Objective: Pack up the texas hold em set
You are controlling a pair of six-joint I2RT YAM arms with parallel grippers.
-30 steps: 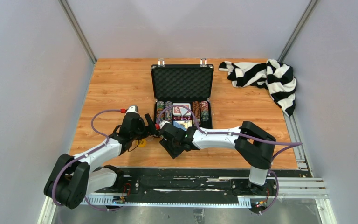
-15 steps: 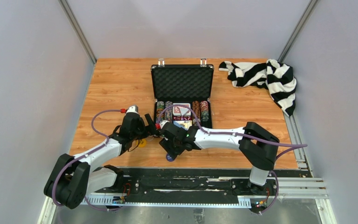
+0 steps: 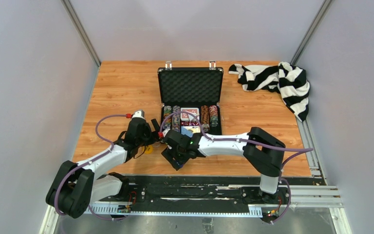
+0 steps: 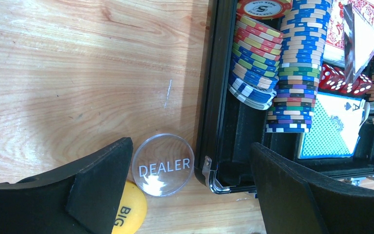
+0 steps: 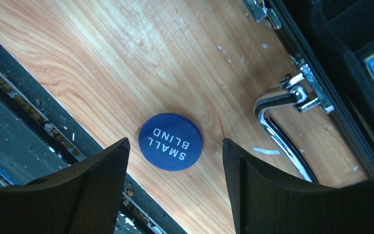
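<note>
The black briefcase (image 3: 190, 84) lies open at mid-table, with its lid up. Its tray holds rows of poker chips (image 4: 297, 63), red dice (image 4: 343, 80) and card decks (image 4: 328, 131). My left gripper (image 4: 190, 148) is open above the case's near-left corner. A clear DEALER button (image 4: 164, 165) and a yellow BIG button (image 4: 129, 214) lie on the wood by its left finger. My right gripper (image 5: 175, 144) is open just above a blue SMALL BLIND button (image 5: 170, 142) that lies flat near the table's front edge. Neither finger touches that button. In the top view the right gripper (image 3: 172, 160) hides it.
The case's metal handle (image 5: 282, 122) sticks out just right of the right gripper. The table's front edge and black rail (image 5: 53, 126) run close on its left. A black-and-white striped cloth (image 3: 277, 80) lies at the back right corner.
The right gripper's jaws have opened wider and it has shifted slightly left, covering the blue button that showed on the table half a second ago. The left arm has not moved.
</note>
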